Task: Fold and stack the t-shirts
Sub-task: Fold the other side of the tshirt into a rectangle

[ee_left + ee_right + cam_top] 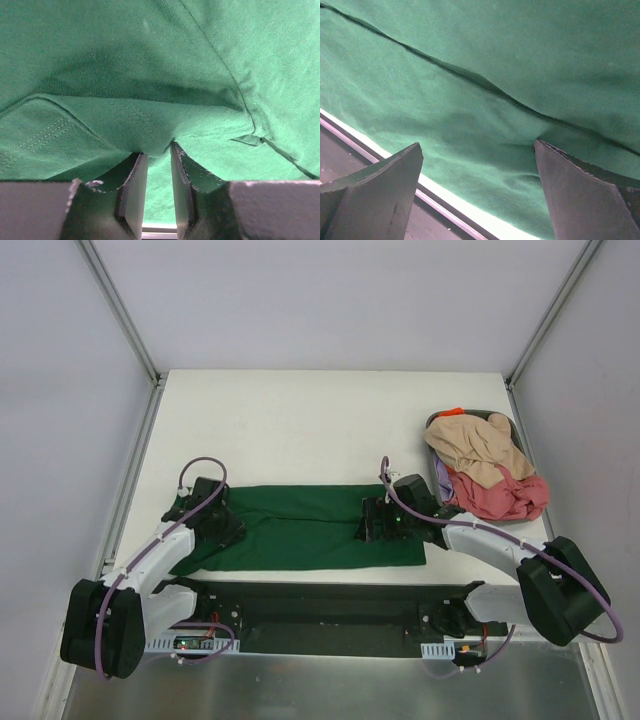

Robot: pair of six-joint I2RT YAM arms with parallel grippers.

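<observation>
Clamped in left gripper [156, 150], jaws nearly together: fold of green shirt [300, 525], spread along near edge of table [300, 415]. Over its right end, right gripper [476, 145], jaws wide apart. Looks soft, limp, light; best pinched at hem corners.

Spread t-shirt [300, 525] lying at the front of the worktop [320, 420], heaped t-shirts [485, 465] sitting in a tray [512, 426] at the right.
The spread t-shirt is running left to right along the worktop's near edge. The left hand [232, 530] is resting at its left end and the right hand [362, 522] on its right part, well apart. The tray is standing behind and to the right of it, near the worktop's right edge, with the heaped t-shirts spilling over its near rim.
</observation>
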